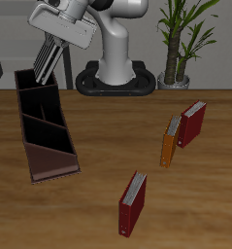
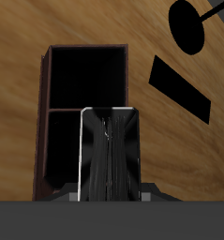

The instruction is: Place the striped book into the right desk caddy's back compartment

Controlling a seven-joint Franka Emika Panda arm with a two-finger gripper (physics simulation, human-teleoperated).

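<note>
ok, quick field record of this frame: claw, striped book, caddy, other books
claw: shut on the striped book, above the right desk caddy
striped book: held tilted, over the caddy's far end
back compartment: black inside, nothing seen in it
other books: two dark red books, orange book, standing on the table

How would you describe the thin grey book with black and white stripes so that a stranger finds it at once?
Find the long maroon-brown desk caddy on the wooden table. Over its far end hangs the gripper, shut on the thin striped book. It alone has grey, black and white lengthwise stripes and is lifted; the dark red books and the orange book stand on the table.
</note>
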